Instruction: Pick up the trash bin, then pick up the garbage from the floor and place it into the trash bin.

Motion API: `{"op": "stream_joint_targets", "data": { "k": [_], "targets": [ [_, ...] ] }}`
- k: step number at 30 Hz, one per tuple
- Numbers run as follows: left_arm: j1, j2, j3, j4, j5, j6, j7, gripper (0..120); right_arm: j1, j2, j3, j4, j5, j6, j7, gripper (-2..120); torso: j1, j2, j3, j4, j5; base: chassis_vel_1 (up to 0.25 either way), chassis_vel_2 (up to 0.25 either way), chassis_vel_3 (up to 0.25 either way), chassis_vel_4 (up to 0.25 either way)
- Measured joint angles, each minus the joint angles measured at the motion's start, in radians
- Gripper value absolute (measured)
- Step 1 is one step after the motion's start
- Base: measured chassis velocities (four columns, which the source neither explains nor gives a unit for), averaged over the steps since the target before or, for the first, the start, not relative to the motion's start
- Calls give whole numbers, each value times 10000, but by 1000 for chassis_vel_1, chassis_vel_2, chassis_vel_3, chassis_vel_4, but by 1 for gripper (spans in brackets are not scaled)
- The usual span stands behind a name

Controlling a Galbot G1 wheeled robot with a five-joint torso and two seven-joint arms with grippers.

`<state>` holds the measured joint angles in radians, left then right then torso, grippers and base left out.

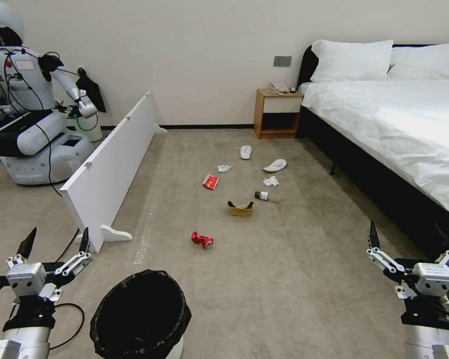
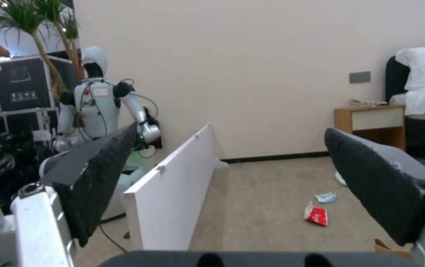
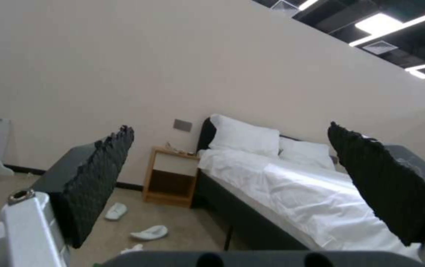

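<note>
The trash bin, white with a crinkly black bag, stands on the carpet at the near left, just right of my left gripper, which is open and empty. My right gripper hangs open at the near right beside the bed. Garbage lies ahead on the floor: a crushed red can, a cardboard scrap, a small bottle, a red-and-white wrapper, tissues, and two white slippers. The left wrist view looks past my left gripper at the wrapper. The right wrist view shows my right gripper and a slipper.
A long white board stands on edge along the left. Behind it is another robot with a pale bin. The bed runs down the right side, with a wooden nightstand at the wall. A black cable lies near my left arm.
</note>
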<state>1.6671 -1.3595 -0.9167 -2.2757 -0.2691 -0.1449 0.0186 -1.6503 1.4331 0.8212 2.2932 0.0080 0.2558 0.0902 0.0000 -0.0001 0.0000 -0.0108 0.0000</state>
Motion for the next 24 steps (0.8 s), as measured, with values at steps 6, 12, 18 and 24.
{"op": "stream_joint_targets", "data": {
  "k": [6,12,18,24],
  "targets": [
    [41,-6,31,0,0,190,95,100,7,4,-17,5,26,-2,0,100,0,0,0,0,0,0,0,0,0],
    [33,21,31,-1,-95,429,105,100,13,-2,-17,4,48,-7,1,100,0,0,0,0,0,0,0,0,0],
    [102,262,17,139,-291,1890,11,100,23,-7,-16,-23,95,-9,3,100,0,1,0,0,0,0,0,0,0],
    [145,508,84,444,-753,3420,-76,100,17,-20,3,-41,152,-12,6,100,0,1,0,0,-1,0,0,0,0]
  ]
}}
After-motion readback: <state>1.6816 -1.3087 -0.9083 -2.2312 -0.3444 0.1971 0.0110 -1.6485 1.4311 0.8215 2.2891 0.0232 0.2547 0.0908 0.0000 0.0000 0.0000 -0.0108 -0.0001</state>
